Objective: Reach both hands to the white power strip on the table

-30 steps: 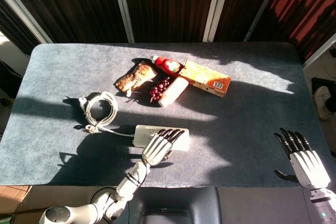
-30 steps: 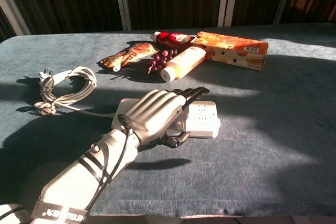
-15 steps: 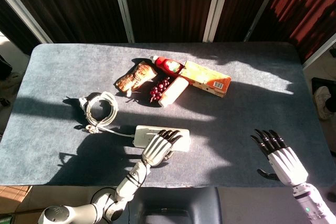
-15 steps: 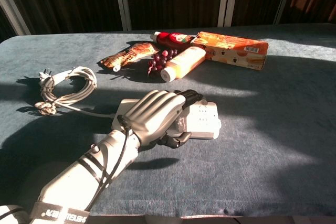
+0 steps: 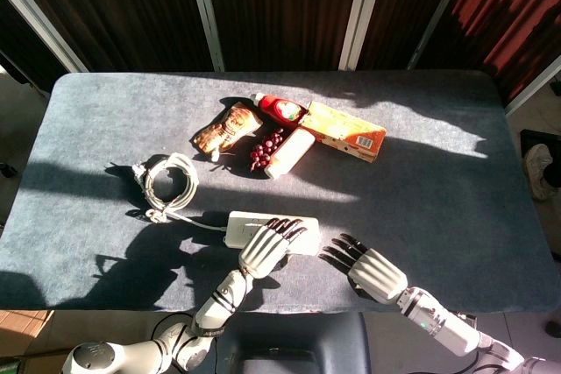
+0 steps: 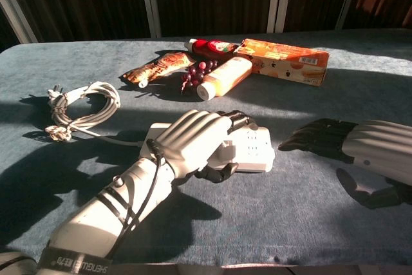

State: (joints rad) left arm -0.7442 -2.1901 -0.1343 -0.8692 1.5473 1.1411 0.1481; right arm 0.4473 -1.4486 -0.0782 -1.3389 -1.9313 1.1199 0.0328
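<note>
The white power strip (image 5: 238, 228) lies near the table's front edge, with its cord running left to a coiled white cable (image 5: 168, 183). My left hand (image 5: 265, 247) rests on top of the strip, its dark fingertips draped across it and its thumb at the near edge. In the chest view the left hand (image 6: 192, 143) covers the left part of the power strip (image 6: 256, 149). My right hand (image 5: 366, 267) hovers just right of the strip with fingers stretched toward it and a small gap between. The chest view shows the right hand (image 6: 360, 149) empty.
Behind the strip lie a snack packet (image 5: 228, 127), a red sauce bottle (image 5: 280, 109), dark grapes (image 5: 266, 148), a cream bottle (image 5: 290, 151) and an orange box (image 5: 347, 131). Hard sunlight and deep shadows cross the blue-grey tabletop (image 5: 438, 190).
My right hand has swept left from the table's right edge to just beside the strip. My left hand has stayed on the strip.
</note>
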